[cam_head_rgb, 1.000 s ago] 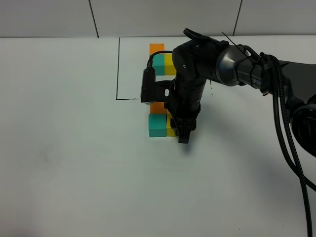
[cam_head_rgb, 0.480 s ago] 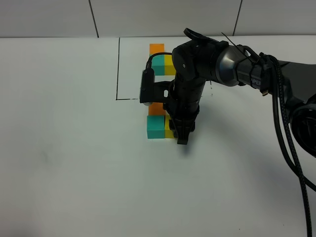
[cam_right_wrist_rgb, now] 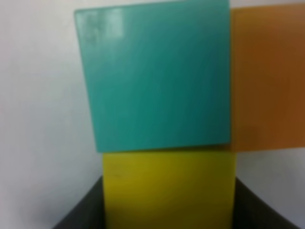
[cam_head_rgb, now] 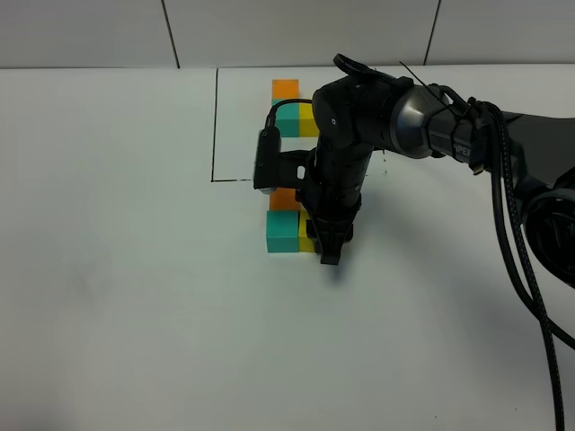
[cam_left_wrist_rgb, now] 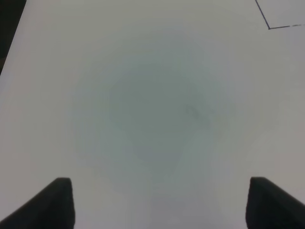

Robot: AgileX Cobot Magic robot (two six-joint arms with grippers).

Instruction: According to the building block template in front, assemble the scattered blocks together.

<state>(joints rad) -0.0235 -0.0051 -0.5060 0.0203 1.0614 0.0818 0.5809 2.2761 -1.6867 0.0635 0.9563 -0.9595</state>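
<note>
Right gripper (cam_head_rgb: 328,251) was down over the loose blocks just outside the template (cam_head_rgb: 296,109) frame, on the side nearer the camera. Wrist view had the yellow block (cam_right_wrist_rgb: 169,188) sitting between the two dark fingers (cam_right_wrist_rgb: 83,210), jaws narrow and snug on its sides, so it looked clamped on the yellow. Teal block (cam_head_rgb: 283,232) was touching the yellow face to face, and the orange block (cam_right_wrist_rgb: 267,78) was butted against the teal on another side, edges lined up w/ no gap visible. Overhead, orange (cam_head_rgb: 285,199) sat on the template side of the teal, yellow (cam_head_rgb: 308,236) half hidden behind the arm.

That made an L like the framed trio: orange, teal, yellow in the same order. Judging by that, assembly looked basically done; prob only left was letting go of the yellow and backing off w/o nudging it.

Left gripper (cam_left_wrist_rgb: 159,202) was spread wide over bare table (cam_left_wrist_rgb: 152,105), holding nothing, well apart from the template
</note>
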